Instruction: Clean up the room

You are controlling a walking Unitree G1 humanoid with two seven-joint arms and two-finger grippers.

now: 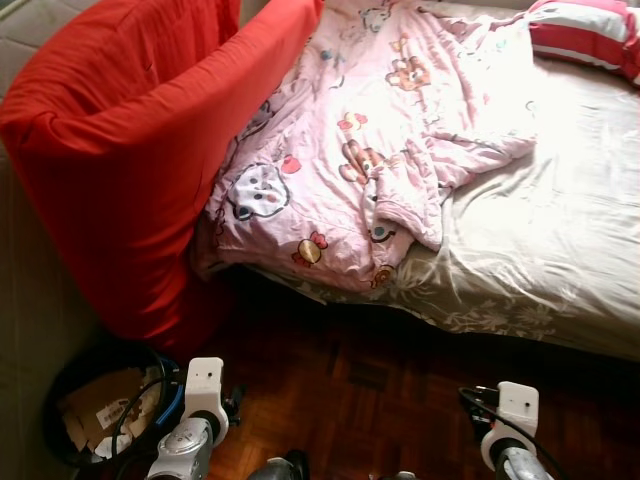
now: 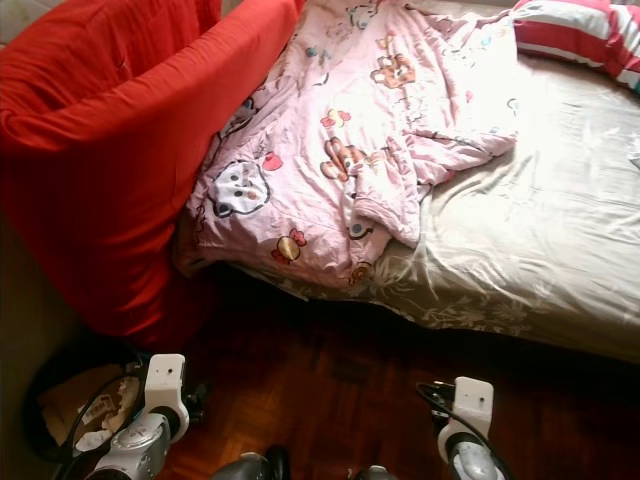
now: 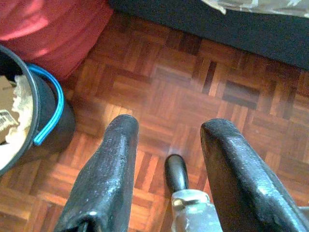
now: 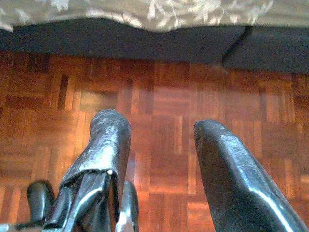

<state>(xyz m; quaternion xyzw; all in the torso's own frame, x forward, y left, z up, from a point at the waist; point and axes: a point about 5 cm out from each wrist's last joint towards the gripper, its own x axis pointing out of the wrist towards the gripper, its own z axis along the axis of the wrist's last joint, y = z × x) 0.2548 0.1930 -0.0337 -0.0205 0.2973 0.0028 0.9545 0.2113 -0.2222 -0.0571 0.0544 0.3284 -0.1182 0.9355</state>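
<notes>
1. Left eye view: the left claw (image 1: 232, 402) and the right claw (image 1: 472, 398) both hang low over the parquet floor (image 1: 350, 400), short of the bed (image 1: 560, 250). Ahead of both claws, a pink cartoon-print quilt (image 1: 350, 150) lies rumpled across the mattress, one corner spilling over the near edge. Ahead and to the outside of the left claw, a big red cushion (image 1: 130, 170) leans against the bedside. A striped red-and-white pillow (image 1: 590, 35) sits far ahead of the right claw. Just outside the left claw stands a dark bucket (image 1: 70, 400) with cardboard and paper scraps in it.

2. Right eye view: the same layout; neither claw touches anything, and the quilt is well apart from both.

3. Left wrist view: the left claw's fingers (image 3: 108, 179) stand apart with nothing but floor between them; the blue-handled bucket (image 3: 53, 121) is near, off to one side.

4. Right wrist view: the right claw's fingers (image 4: 227, 174) are likewise spread and empty, the bed's patterned sheet edge (image 4: 145, 12) beyond them.

5. Progress, as I judge it: the tidying looks barely begun. The quilt is unfolded, the cushion out of place, and nothing is in either claw.
</notes>
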